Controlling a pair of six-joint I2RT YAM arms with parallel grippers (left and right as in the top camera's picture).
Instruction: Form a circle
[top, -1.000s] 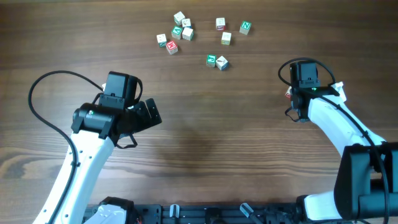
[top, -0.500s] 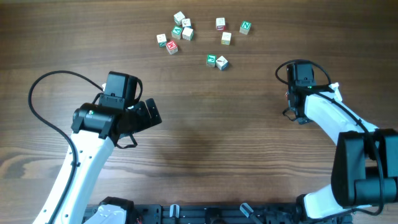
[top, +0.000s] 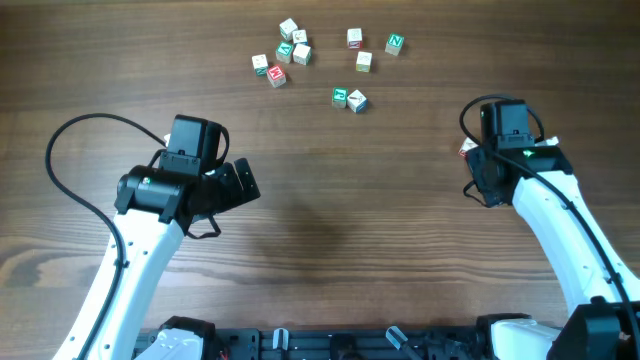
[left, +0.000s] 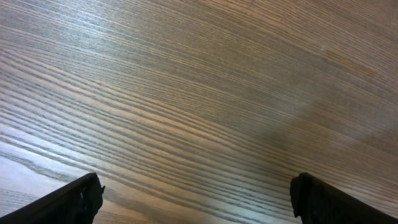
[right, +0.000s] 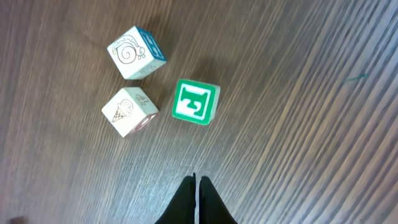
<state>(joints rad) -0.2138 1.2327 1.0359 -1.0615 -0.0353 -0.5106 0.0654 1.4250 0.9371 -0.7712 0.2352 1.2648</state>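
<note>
I've got the right tool (right: 196, 184) pressed together just beside the three cubes (right: 195, 101) toward the right edge of the table (top: 400, 220), and the left tool (left: 194, 186) spread wide above its left half.

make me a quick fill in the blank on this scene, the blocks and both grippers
1. The right gripper is ___ and holds nothing.
2. Ahead of it lie ___ wooden cubes.
3. The letter cube straight ahead of its tips has a ___ top face.
4. The left gripper is ___ above the table.
Missing words: shut; three; green; open.
</note>
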